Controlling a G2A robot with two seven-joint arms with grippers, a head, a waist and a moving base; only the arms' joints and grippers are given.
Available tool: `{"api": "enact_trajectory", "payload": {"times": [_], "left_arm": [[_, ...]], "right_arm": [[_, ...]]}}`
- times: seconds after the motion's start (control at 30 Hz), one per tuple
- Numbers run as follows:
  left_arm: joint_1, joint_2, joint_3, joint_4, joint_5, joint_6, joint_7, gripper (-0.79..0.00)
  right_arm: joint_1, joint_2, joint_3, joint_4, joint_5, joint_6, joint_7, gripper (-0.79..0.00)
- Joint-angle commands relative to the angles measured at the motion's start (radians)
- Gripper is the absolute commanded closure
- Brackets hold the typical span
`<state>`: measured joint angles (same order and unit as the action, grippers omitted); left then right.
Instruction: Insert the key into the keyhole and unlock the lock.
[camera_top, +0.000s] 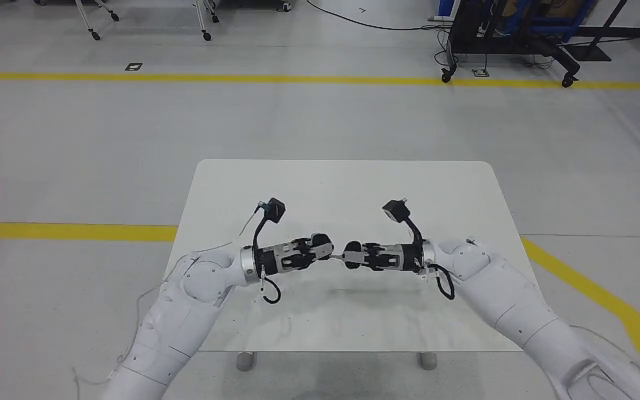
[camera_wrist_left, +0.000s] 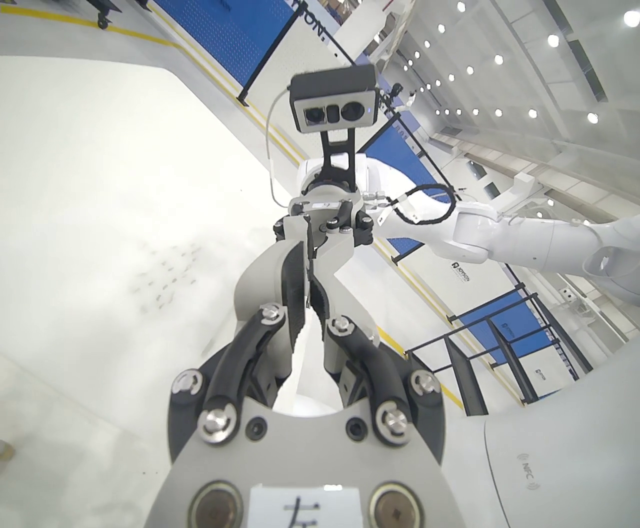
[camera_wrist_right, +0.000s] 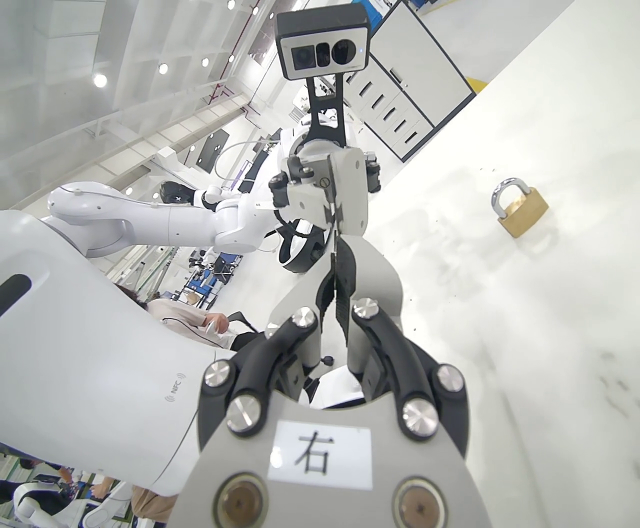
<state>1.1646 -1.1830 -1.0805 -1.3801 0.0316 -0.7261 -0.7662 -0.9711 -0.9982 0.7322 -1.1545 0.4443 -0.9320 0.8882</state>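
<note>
Right wrist view first: the brass padlock (camera_wrist_right: 520, 210) lies on the white table (camera_wrist_right: 550, 350) in the upper right of the frame. Its silver shackle looks closed, nothing is holding it, and it sits well apart from both arms. At centre frame the right gripper (camera_wrist_right: 337, 245) has its fingers pressed flat together, meeting the left gripper (camera_wrist_right: 332, 220) tip to tip, and that one is clenched too. Is the key pinched in there? It looks like it; I can make out a thin piece between the tips.

In the top view the two arms meet nose to nose above the lower middle of the table, the left arm coming in from the lower left and the right arm from the lower right.

Now the worries. If a key is passing between those tips, this looks like a risky spot. A thin piece held by two narrow pinches could twist or drop if one side lets go before the other has it. The tips are so close that a small misjudged push would knock them together. And the padlock is loose on a smooth top, so pushing a key at it without bracing would likely just slide it away.

For room, bare tabletop lies just above the arms in the top view. The near edge runs along the bottom of that frame, close under the forearms, so backing off toward it leaves the least margin.
</note>
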Motion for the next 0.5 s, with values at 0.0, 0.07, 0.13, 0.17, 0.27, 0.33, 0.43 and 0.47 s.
{"api": "enact_trajectory", "payload": {"times": [0.0,0.07,0.13,0.17,0.27,0.33,0.43,0.47], "left_arm": [[0.005,0.005,-0.029,0.004,0.017,-0.003,0.036,-0.785],[0.012,0.011,-0.06,0.004,0.042,0.006,0.076,-0.785],[0.012,0.011,-0.06,0.004,0.042,0.006,0.076,-0.785],[0.012,0.011,-0.06,0.004,0.042,0.006,0.076,-0.785],[0.012,0.011,-0.06,0.004,0.042,0.006,0.076,-0.785],[0.012,0.011,-0.06,0.004,0.042,0.006,0.076,-0.785],[0.012,0.011,-0.06,0.004,0.042,0.006,0.076,-0.785],[0.012,0.011,-0.06,0.004,0.042,0.006,0.076,-0.785]], "right_arm": [[-0.004,0.008,0.011,0.011,-0.001,-0.018,-0.018,0.0],[-0.011,0.019,0.031,0.024,-0.006,-0.041,-0.041,0.0],[-0.025,0.033,0.061,0.036,-0.012,-0.067,-0.067,0.0],[-0.034,0.042,0.078,0.037,-0.018,-0.08,-0.08,0.0],[-0.075,0.068,0.155,0.021,-0.024,-0.08,-0.094,0.0],[-0.104,0.078,0.194,0.003,-0.023,-0.08,-0.118,0.0],[-0.104,0.078,0.194,0.003,-0.023,-0.08,-0.118,0.0],[-0.104,0.078,0.194,0.003,-0.023,-0.08,-0.118,0.0]]}}
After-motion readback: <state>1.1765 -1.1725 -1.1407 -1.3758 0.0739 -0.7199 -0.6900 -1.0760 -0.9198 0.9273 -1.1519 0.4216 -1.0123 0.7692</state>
